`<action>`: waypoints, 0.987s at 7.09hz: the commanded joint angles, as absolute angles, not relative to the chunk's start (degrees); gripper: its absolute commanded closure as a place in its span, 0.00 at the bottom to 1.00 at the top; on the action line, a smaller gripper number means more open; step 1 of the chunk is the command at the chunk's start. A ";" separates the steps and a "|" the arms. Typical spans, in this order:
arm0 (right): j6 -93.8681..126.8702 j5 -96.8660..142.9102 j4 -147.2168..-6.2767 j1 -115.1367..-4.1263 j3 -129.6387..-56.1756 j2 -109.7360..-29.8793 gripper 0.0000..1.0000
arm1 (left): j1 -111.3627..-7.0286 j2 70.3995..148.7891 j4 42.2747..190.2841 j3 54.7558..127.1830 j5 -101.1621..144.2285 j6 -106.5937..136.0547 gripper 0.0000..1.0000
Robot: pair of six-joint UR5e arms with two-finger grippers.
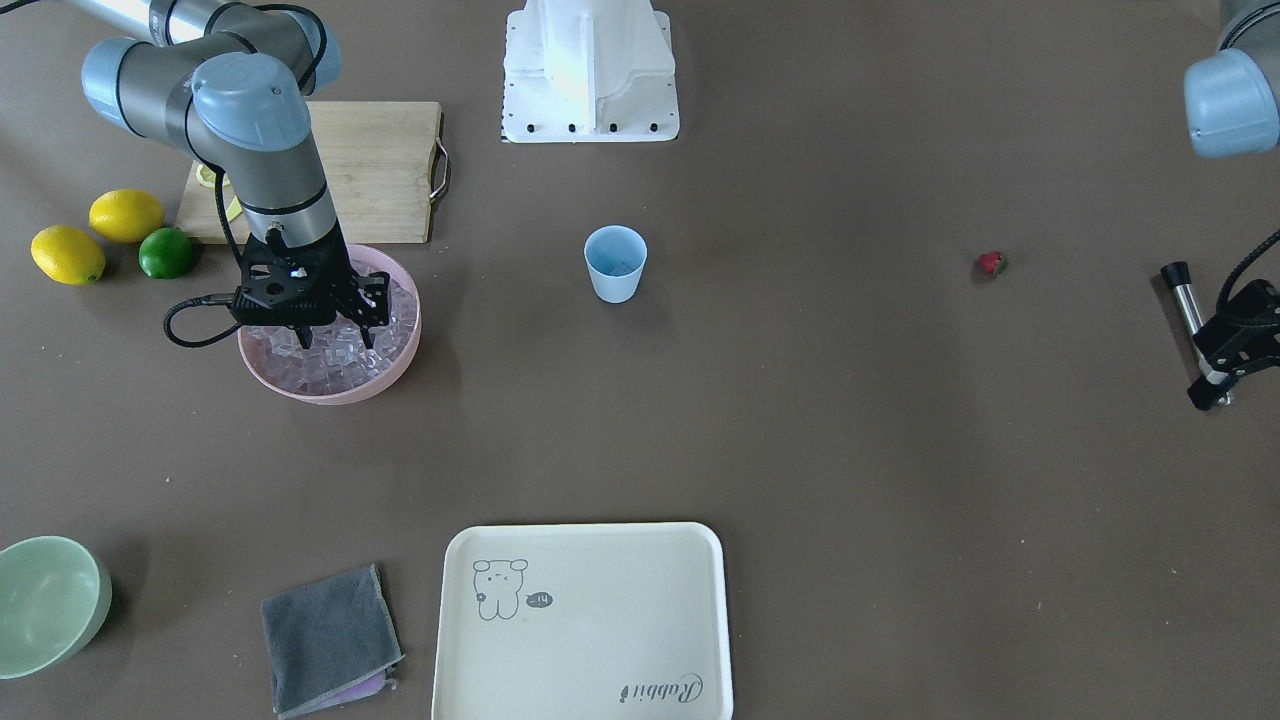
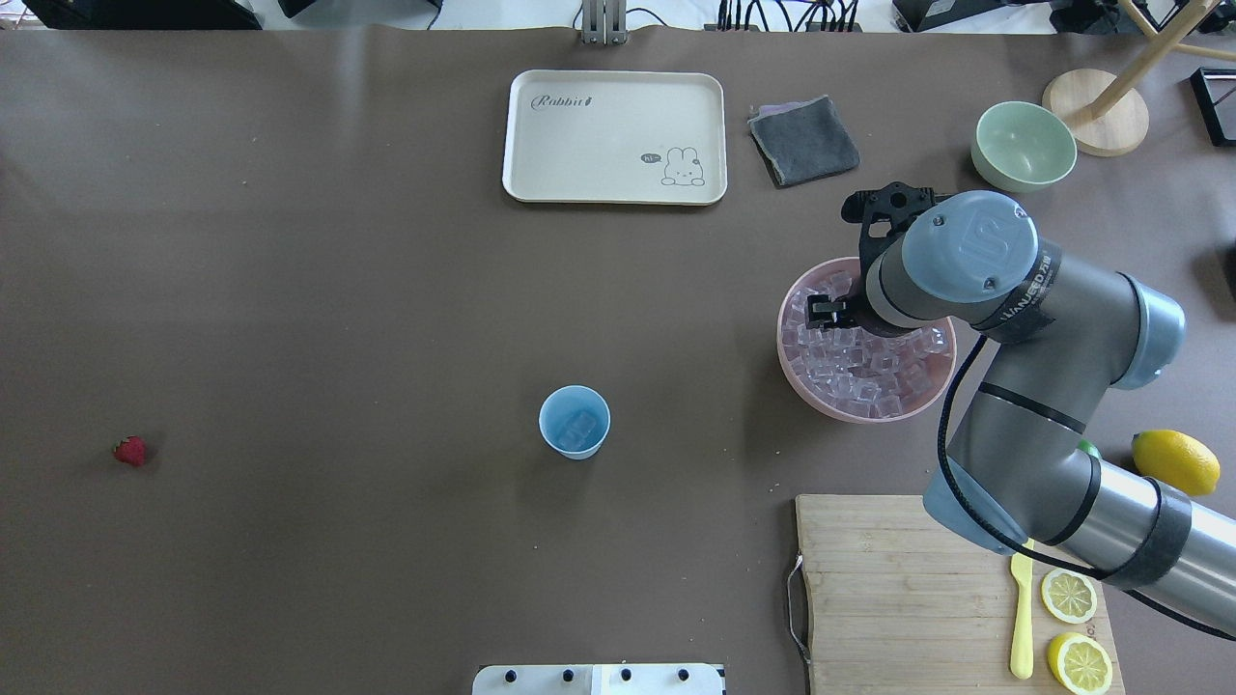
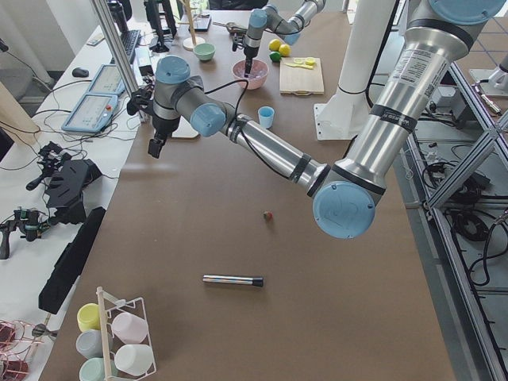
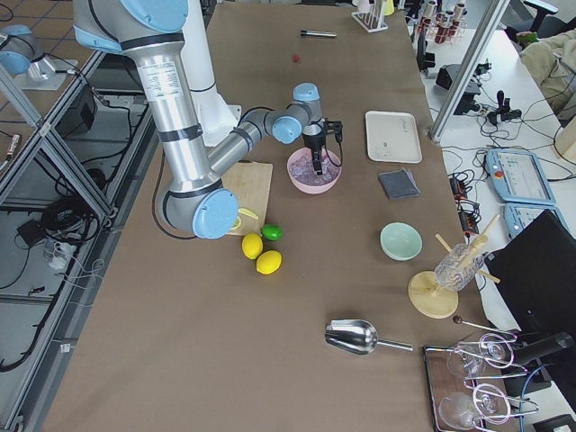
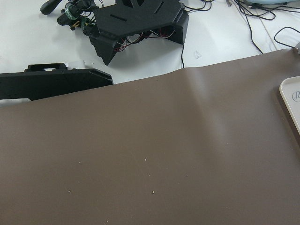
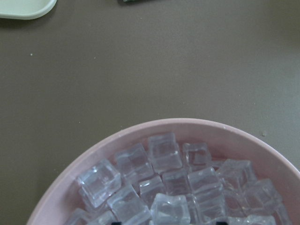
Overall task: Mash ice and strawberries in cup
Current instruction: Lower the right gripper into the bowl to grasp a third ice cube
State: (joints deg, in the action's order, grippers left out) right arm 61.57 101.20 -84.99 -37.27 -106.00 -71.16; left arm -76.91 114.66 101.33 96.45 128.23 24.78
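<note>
Centrally, a small light blue plastic tumbler cup [image 2: 575,421] stands upright and alone on the brown worktop [image 2: 309,290], with one clear ice cube inside it and bare surface open on all sides. A tiny red strawberry with a green top [image 2: 130,450] lies well apart toward the robot's left end, with nothing between it and the cup. A wide pink bowl [image 2: 784,338] sits toward the robot's right, heaped with clear glassy ice cubes [image 2: 859,372]. The right tool [image 1: 336,337] points down into the bowl with its fingers spread, the tips among the cubes and nothing gripped. The left tool [image 3: 154,148] hangs above the worktop's left end; its fingers are open. A steel muddler with one black end [image 3: 232,280] lies flat near that end. A cream rectangular tray [image 2: 579,174] lies at the operators' edge, printed "Rabbit" in script beside a cartoon animal whose speech bubble is too small to read. Beside it lie a folded grey cloth [image 2: 803,143] and a pale green bowl [image 2: 1024,145]. A wooden cutting board with a metal handle [image 2: 888,579] sits at the robot's edge. Lettering on the right arm's band is not legible.
</note>
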 commanded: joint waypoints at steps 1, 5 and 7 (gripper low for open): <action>61.70 101.16 -84.99 -37.97 -106.00 -71.10 0.28 | -76.90 114.87 101.34 96.50 128.23 24.79 0.02; 62.22 101.07 -84.99 -37.88 -105.47 -71.10 0.29 | -76.90 114.87 101.42 96.59 128.23 24.79 0.02; 62.84 101.07 -84.99 -37.79 -104.86 -71.02 0.40 | -76.90 114.87 101.43 96.59 128.23 24.87 0.02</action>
State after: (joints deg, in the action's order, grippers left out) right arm 62.37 101.08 -84.98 -37.84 -105.24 -71.09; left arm -76.90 114.87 101.41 96.59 128.23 24.81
